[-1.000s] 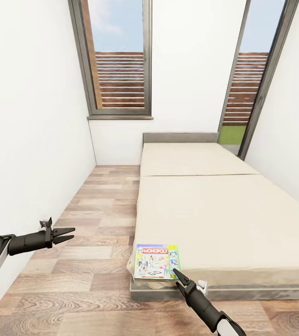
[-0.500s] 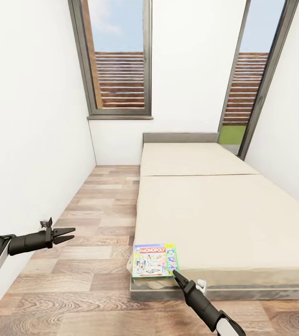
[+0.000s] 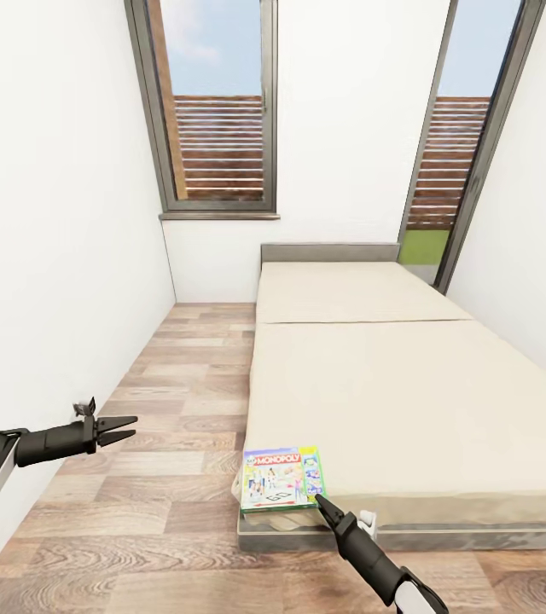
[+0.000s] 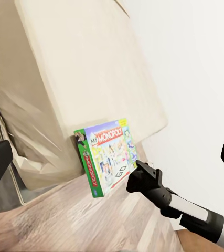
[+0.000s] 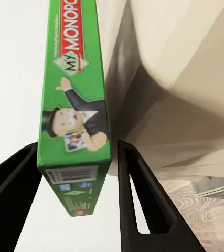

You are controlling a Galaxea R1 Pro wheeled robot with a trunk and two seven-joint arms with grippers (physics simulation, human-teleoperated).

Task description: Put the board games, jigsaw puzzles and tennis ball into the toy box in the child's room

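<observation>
The Monopoly board game [image 3: 282,479] is at the near left corner of the beige bed [image 3: 409,392], its left edge hanging past the mattress and its green side showing. My right gripper [image 3: 318,501] is shut on the box's near right corner. In the right wrist view the green box edge [image 5: 77,105] sits between both black fingers [image 5: 138,199]. The left wrist view shows the same box [image 4: 107,155] tipped up off the mattress. My left gripper [image 3: 126,428] hangs open over the floor, well left of the bed, holding nothing.
A white wall [image 3: 51,256] runs close along the left. A strip of wood-plank floor [image 3: 171,503] lies between it and the bed's dark grey frame [image 3: 461,535]. A window [image 3: 217,111] and a glass door [image 3: 452,145] are at the far end.
The Monopoly box has slid slightly left and tipped up at the bed corner, its green side now showing, with the right gripper staying at its corner. The left arm has not moved.
</observation>
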